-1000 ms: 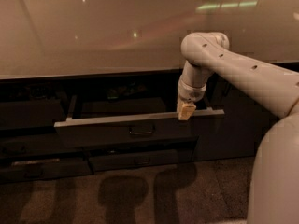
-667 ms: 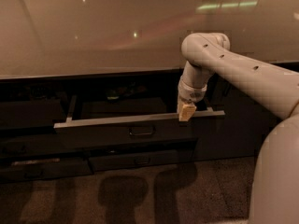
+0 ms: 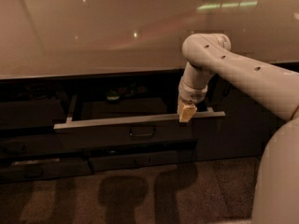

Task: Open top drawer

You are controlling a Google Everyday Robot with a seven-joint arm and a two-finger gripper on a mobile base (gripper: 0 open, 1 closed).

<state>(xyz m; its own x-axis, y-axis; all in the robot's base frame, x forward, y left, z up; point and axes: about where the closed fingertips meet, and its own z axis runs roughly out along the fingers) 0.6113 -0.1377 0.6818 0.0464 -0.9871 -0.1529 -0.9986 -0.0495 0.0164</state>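
Observation:
The top drawer (image 3: pixel 117 134) is a wide dark grey front with a small rectangular handle (image 3: pixel 141 132) at its centre. It stands pulled out from under the counter, its pale metal rim rail (image 3: pixel 135 120) showing along the top. My gripper (image 3: pixel 186 112) hangs from the pale arm, pointing down at the right end of the rim rail, with its tan tip at the rail. The drawer's inside is dark; something small lies at the back.
A glossy beige countertop (image 3: pixel 103 31) runs above the drawers. Narrower dark drawer fronts (image 3: pixel 140 161) with the same handle sit below. A dark neighbouring cabinet front (image 3: pixel 233 134) is to the right. Brown floor (image 3: pixel 140 195) lies in front, with shadows on it.

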